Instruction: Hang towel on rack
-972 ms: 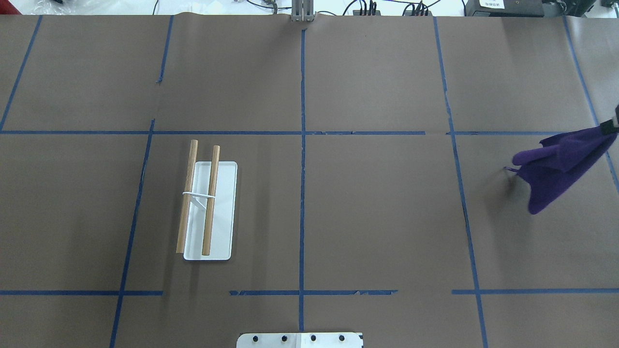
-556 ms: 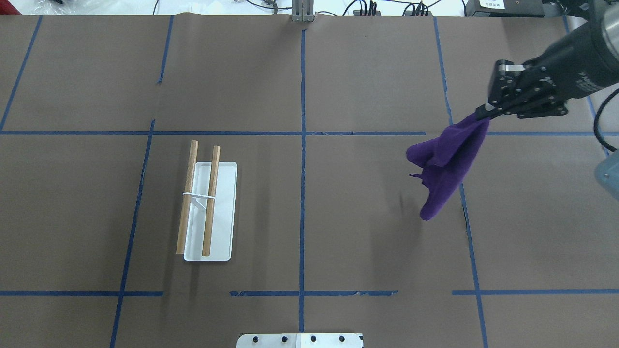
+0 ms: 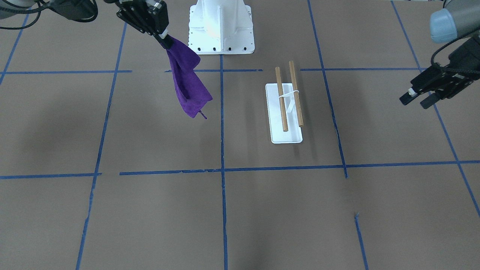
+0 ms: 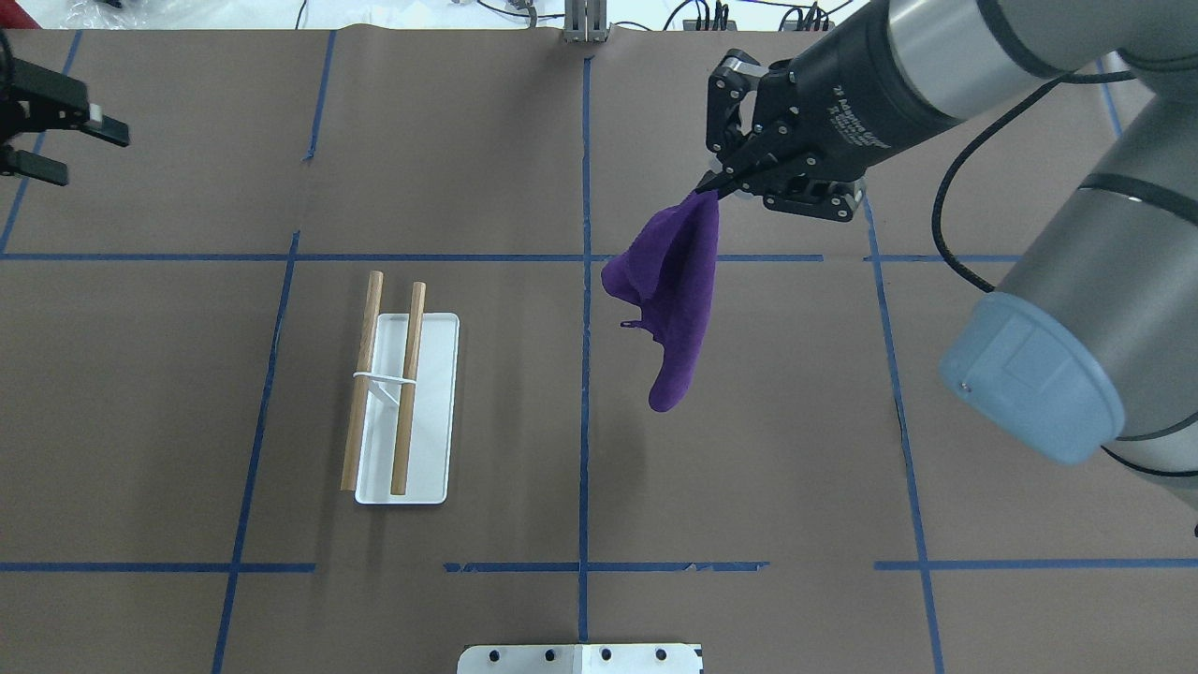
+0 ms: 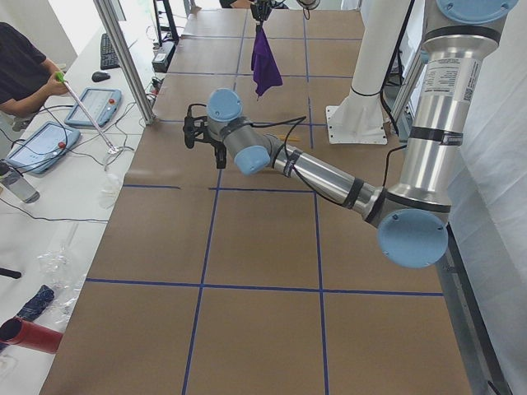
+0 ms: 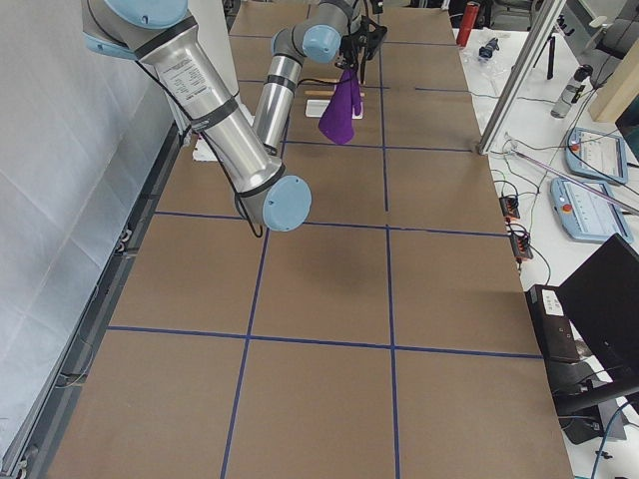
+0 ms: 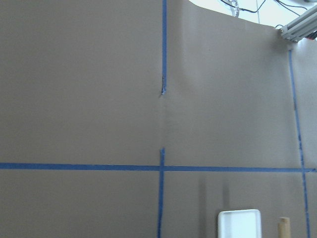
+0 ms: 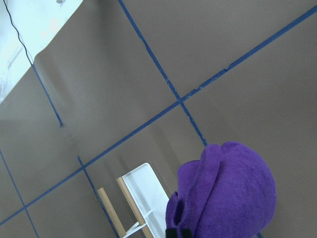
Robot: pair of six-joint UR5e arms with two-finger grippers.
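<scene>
The right gripper (image 4: 708, 187) has its jaws closed fully on the top edge of the purple towel (image 4: 679, 300), which hangs from them in a loose fold. In the exterior right view its lower tip is clear of the tabletop (image 4: 749, 468). The left gripper (image 4: 96, 159) has its jaws spread apart and holds nothing; it sits near the far left edge of the tabletop. The rack (image 4: 430, 402) stands on the robot's left half, its two wooden bars (image 4: 408, 388) running parallel above the white base, with nothing draped on them. The towel hangs just right of the centre tape line (image 4: 584, 449); only bare tabletop and that line lie between towel and rack. The front-facing view shows the lower part of the white pedestal (image 3: 221, 26), of which the overhead view shows only a plate edge. The right wrist view shows the bunched towel close up with the rack base and bar ends beyond it. The left wrist view shows only one base corner and one bar end at its lower edge.
</scene>
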